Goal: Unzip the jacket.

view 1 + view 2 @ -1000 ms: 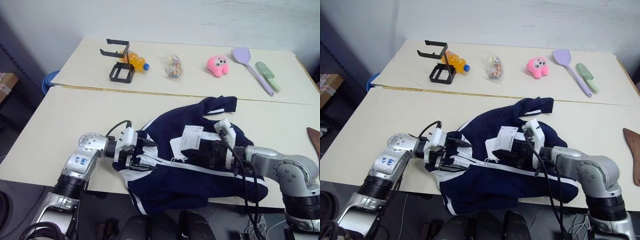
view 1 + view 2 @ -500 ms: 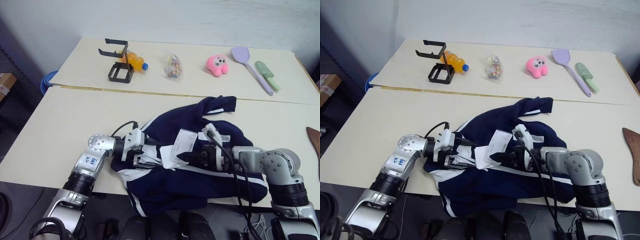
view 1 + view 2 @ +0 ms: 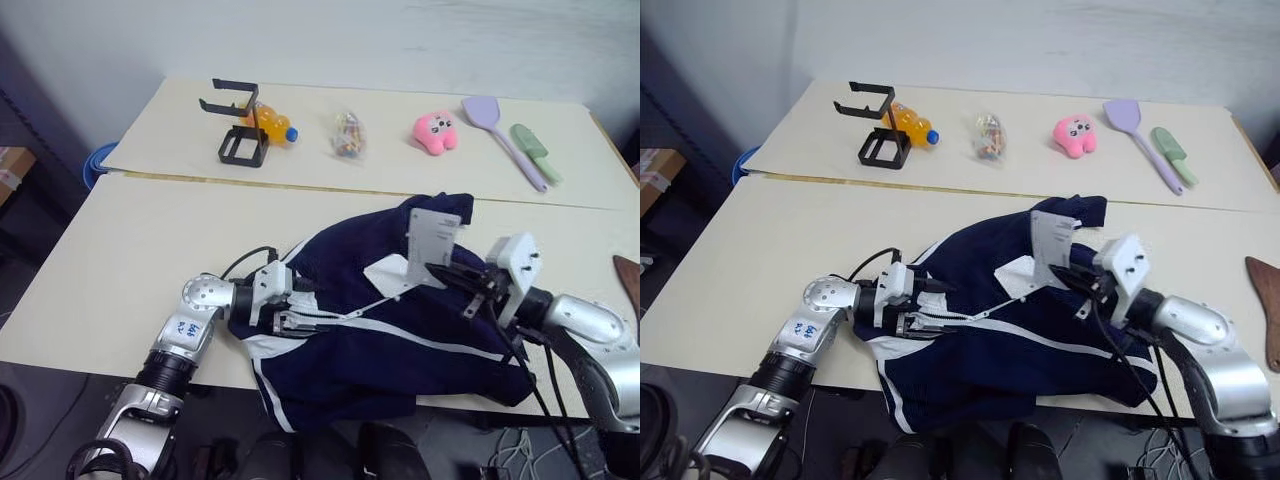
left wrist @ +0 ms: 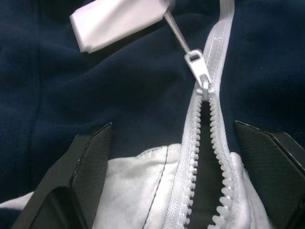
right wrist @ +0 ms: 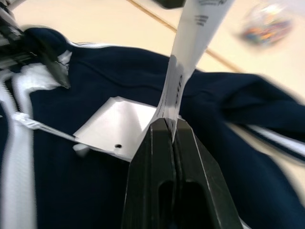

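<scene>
Near table [image 3: 120, 260] under jacket [image 3: 380, 340]; far table [image 3: 400, 165] with bottle [image 3: 272, 124], pink toy [image 3: 436, 130], possibly spatulas [image 3: 500, 130].

Both arms are built of rounded silver-grey metal segments joined by black ribbed collars. The left arm [image 3: 190, 325] carries a small blue-lettered sticker on its forearm, and a black cable loops above its white wrist block. The right arm [image 3: 585, 325] has a white angular wrist housing with black cables trailing beneath.

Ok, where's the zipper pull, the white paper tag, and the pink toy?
zipper pull [image 4: 199, 67], left wrist view, on its metal tab.
paper tag [image 3: 433, 236], left eye view, on its upright sheet.
pink toy [image 3: 437, 130], left eye view, on its face.
</scene>
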You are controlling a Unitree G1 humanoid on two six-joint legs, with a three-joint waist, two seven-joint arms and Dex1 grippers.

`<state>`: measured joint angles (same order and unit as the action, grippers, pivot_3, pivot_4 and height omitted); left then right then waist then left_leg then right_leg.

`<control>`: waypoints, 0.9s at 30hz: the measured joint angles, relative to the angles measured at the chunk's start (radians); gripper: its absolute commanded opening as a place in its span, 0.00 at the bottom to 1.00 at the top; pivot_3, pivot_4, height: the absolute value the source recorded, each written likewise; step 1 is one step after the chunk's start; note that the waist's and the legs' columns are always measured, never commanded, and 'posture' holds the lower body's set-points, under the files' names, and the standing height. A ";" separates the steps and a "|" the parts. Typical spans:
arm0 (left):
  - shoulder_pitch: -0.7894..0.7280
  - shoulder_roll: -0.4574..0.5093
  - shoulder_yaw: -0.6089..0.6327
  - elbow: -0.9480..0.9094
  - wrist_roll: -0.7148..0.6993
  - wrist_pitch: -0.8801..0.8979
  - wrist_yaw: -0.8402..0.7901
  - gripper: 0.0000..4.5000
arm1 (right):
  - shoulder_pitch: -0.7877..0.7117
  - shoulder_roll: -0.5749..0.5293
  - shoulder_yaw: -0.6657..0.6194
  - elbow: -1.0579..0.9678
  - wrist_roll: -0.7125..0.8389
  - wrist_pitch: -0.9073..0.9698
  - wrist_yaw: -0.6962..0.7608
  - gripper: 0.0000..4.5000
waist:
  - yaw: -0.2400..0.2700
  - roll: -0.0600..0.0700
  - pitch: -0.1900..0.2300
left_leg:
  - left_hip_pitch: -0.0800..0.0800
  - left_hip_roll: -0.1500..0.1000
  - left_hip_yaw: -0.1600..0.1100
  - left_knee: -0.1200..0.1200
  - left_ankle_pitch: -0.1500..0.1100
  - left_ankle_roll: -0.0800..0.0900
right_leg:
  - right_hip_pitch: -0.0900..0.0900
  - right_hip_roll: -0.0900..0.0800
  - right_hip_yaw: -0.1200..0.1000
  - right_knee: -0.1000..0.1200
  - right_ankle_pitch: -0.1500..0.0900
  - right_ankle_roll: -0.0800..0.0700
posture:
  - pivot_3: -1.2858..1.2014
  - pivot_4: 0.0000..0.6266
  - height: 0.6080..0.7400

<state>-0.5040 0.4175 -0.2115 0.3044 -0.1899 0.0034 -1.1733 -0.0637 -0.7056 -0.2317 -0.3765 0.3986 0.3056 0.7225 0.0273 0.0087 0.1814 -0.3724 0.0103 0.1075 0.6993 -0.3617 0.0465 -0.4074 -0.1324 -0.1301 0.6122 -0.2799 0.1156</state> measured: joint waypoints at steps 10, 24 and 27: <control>0.009 -0.003 -0.023 0.001 0.038 0.009 0.025 0.95 | 0.375 -0.011 -0.440 -0.006 -0.244 -0.237 -0.095 0.00 | 0.003 0.006 -0.004 | 0.010 0.001 -0.003 -0.003 -0.001 0.000 | 0.013 0.000 -0.001 -0.007 0.000 0.001 | 0.52 0.24 1.00; 0.043 0.042 -0.043 0.034 0.040 -0.091 -0.009 0.95 | 0.345 -0.230 -0.604 0.553 -0.380 -0.683 -0.107 0.00 | -0.028 0.014 -0.013 | 0.029 0.002 0.007 -0.017 -0.003 0.000 | 0.020 -0.001 0.015 -0.015 -0.002 -0.002 | 0.52 0.24 1.00; 0.042 0.041 -0.043 0.043 0.039 -0.094 -0.011 0.95 | 0.272 -0.254 -0.537 0.648 -0.377 -0.697 -0.101 0.00 | -0.030 0.014 -0.013 | 0.033 0.004 0.007 -0.018 -0.003 -0.001 | 0.025 -0.003 0.016 -0.017 -0.002 -0.003 | 0.52 0.24 1.00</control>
<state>-0.4616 0.4582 -0.2545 0.3470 -0.1510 -0.0905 -1.1844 0.2084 -0.9592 -0.7684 0.2711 0.0216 -0.3909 0.6219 -0.0023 0.0222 0.1682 -0.3391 0.0140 0.1146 0.6816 -0.3647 0.0457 -0.3827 -0.1358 -0.1146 0.5951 -0.2816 0.1131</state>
